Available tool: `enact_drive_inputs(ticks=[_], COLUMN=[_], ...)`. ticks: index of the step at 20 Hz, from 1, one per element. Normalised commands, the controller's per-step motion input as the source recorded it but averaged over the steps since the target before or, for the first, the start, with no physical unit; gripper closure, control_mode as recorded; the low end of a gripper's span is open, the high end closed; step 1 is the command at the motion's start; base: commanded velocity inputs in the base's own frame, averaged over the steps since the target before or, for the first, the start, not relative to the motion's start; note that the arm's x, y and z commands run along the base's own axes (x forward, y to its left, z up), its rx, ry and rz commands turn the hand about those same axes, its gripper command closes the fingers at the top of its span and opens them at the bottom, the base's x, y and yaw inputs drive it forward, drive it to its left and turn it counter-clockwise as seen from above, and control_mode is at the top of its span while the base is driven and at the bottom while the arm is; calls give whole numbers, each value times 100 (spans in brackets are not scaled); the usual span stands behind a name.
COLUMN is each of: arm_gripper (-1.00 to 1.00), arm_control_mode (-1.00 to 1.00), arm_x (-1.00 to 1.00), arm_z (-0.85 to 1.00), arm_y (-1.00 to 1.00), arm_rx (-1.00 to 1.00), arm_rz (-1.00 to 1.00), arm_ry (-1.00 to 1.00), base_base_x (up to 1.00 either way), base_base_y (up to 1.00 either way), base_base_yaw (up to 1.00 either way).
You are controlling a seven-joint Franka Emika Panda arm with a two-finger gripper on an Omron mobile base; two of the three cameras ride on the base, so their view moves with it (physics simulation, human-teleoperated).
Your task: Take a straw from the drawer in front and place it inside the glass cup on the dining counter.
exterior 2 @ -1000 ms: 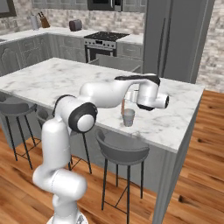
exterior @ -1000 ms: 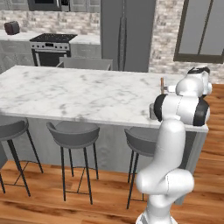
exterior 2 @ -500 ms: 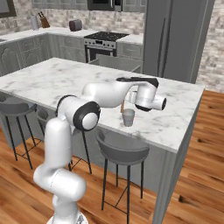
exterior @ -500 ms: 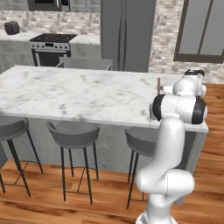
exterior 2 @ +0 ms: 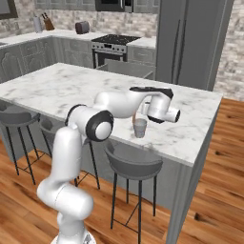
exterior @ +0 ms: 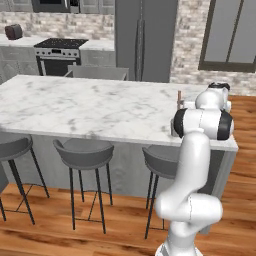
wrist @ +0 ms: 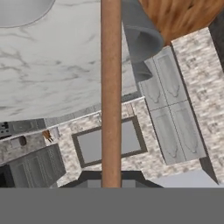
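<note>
My gripper [exterior 2: 137, 115] is shut on the straw [exterior 2: 135, 117], a thin reddish-brown stick held upright over the dining counter [exterior 2: 62, 86] near its right end. The straw's lower end is at the left rim of the glass cup [exterior 2: 139, 128]; I cannot tell whether it is inside. From the left base the straw [exterior: 179, 97] sticks up beside my forearm, which hides the cup. In the hand view the straw [wrist: 110, 87] runs as a thick bar up from between the fingertips of the gripper [wrist: 110, 178]. The drawer is open behind the far side of the counter.
Grey stools [exterior 2: 131, 161] stand along the near side of the counter [exterior: 90, 107], one right below the cup. The counter's right edge [exterior 2: 205, 138] is close to the cup. A stove [exterior: 59, 50] and a tall fridge [exterior: 145, 40] stand behind.
The hand has shifted slightly with the straw, which sits a little further left in the left base view. The cup has not moved.
</note>
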Motion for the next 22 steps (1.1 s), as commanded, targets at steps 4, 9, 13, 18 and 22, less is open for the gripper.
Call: enact_drive_inputs(ticks=[4, 9, 13, 18, 22], arm_gripper=[100, 100, 100, 100, 100], arm_control_mode=[-100, -100, -100, -100, -100], arm_x=[14, 5, 5, 11, 5], arm_z=[-32, -24, -8, 0, 27], arm_y=[-2, -10, -15, -12, -4], arm_rx=[0, 0, 0, 0, 1], arm_rz=[0, 0, 0, 0, 0], arm_ry=[-5, -6, -9, -9, -6], base_base_x=[0, 0, 0, 0, 0], base_base_y=[0, 0, 0, 0, 0], base_base_yaw=[0, 0, 0, 0, 0])
